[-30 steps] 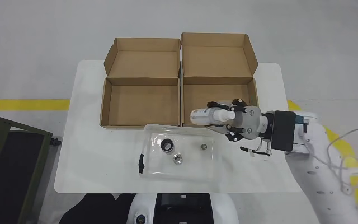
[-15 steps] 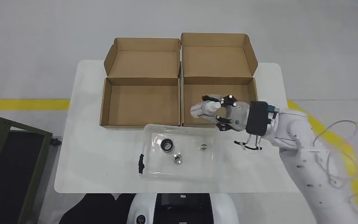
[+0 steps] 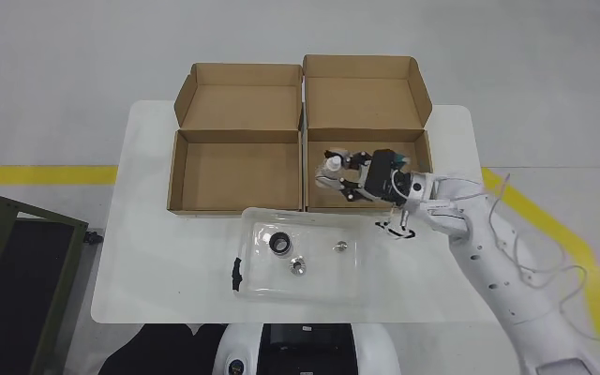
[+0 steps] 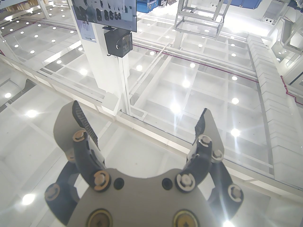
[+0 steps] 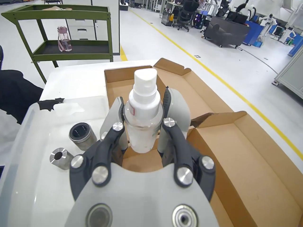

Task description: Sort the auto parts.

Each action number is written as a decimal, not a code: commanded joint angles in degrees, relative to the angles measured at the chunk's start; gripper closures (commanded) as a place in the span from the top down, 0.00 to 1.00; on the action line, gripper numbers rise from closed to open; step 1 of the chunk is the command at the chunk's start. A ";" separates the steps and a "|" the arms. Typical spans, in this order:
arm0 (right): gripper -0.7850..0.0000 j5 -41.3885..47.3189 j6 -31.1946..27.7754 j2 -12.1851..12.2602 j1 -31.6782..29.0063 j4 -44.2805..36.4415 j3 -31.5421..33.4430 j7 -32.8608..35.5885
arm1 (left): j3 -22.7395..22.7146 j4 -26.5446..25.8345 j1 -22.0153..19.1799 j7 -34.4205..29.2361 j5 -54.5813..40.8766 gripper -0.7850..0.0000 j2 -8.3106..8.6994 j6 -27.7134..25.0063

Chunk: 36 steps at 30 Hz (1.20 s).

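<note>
Top view: the right gripper (image 3: 349, 174), clamped on the spray bottle (image 3: 330, 168), has swung in over the right box (image 3: 413, 156); release looks next. Left wrist view: left gripper (image 4: 139, 116) wide, empty. Right wrist view: spray bottle above that box.

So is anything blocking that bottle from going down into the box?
Nothing visible does. The right gripper holds the bottle well above the open box, with only cardboard floor seen beneath it.
</note>
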 commanded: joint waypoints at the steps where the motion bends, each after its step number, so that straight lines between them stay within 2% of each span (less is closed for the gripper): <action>1: 0.00 -0.37 0.83 -0.37 1.17 1.73 -1.09 0.53 | 0.00 0.00 0.00 0.00 0.00 1.00 0.00 0.00; 22: 0.00 -5.40 1.69 -4.69 12.66 21.67 -10.59 -2.77 | 0.00 0.00 0.00 0.00 0.00 1.00 0.00 0.00; 36: 0.00 -8.11 1.33 -7.02 16.27 30.79 -14.18 -6.35 | 0.00 0.00 0.00 0.00 0.00 1.00 0.00 0.00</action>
